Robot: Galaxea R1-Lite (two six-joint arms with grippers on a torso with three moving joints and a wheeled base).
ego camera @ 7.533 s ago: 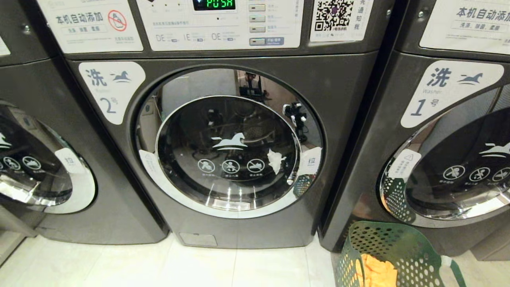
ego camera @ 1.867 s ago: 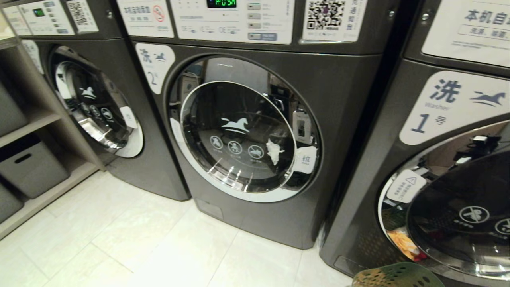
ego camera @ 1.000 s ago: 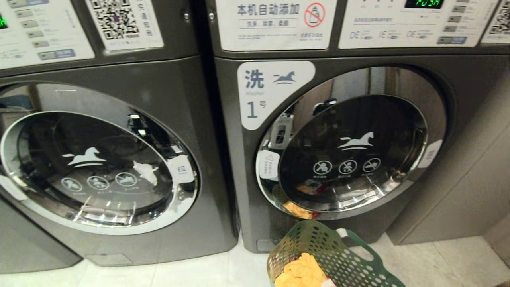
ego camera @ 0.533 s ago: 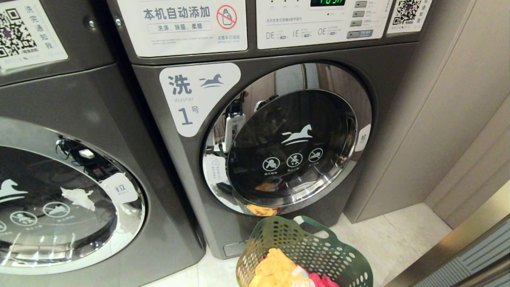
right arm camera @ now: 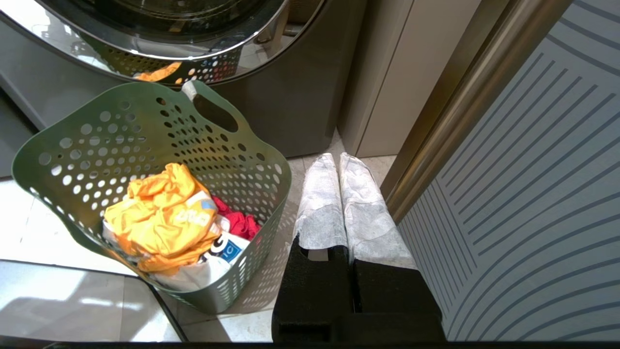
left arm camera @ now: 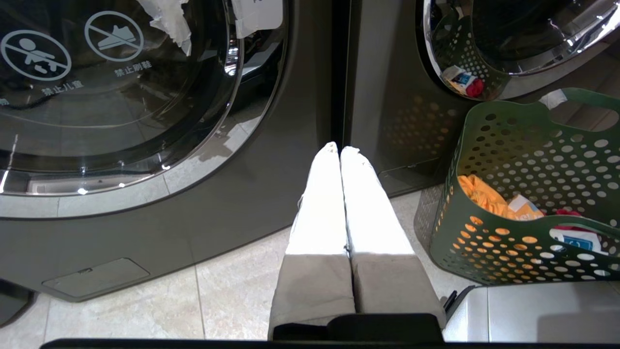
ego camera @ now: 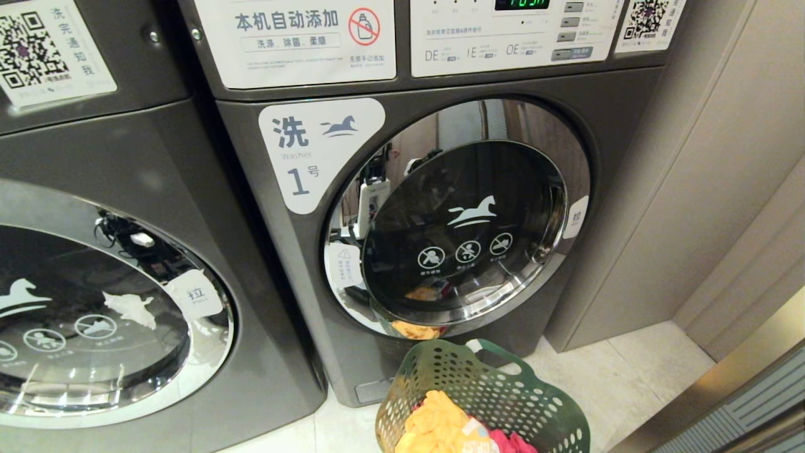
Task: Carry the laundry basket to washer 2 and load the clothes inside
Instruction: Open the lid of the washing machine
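Observation:
The green perforated laundry basket (ego camera: 490, 380) stands on the floor in front of washer 1 (ego camera: 302, 151), below its shut door. Inside lie the clothes: a yellow garment (right arm camera: 160, 213) on top, a white printed shirt (right arm camera: 203, 271) and a red one (right arm camera: 240, 223). Washer 2 (ego camera: 126, 176) is the machine at the left, door shut, its number label out of frame. My left gripper (left arm camera: 339, 148) hangs low and shut, empty, facing the seam between the two washers, with the basket (left arm camera: 523, 169) beside it. My right gripper (right arm camera: 337, 157) is shut and empty on the other side of the basket (right arm camera: 121, 131).
A beige wall panel (ego camera: 692, 189) closes off the right of washer 1. A brass-framed striped panel (right arm camera: 508, 194) runs close beside the right gripper. Pale floor tiles (left arm camera: 145, 300) lie in front of washer 2. Part of my silver base (left arm camera: 533, 310) sits just in front of the basket.
The head view has swung right, from washer 2 to washer 1 and the basket, and has nearly settled over the last half second. The basket itself stays by washer 1.

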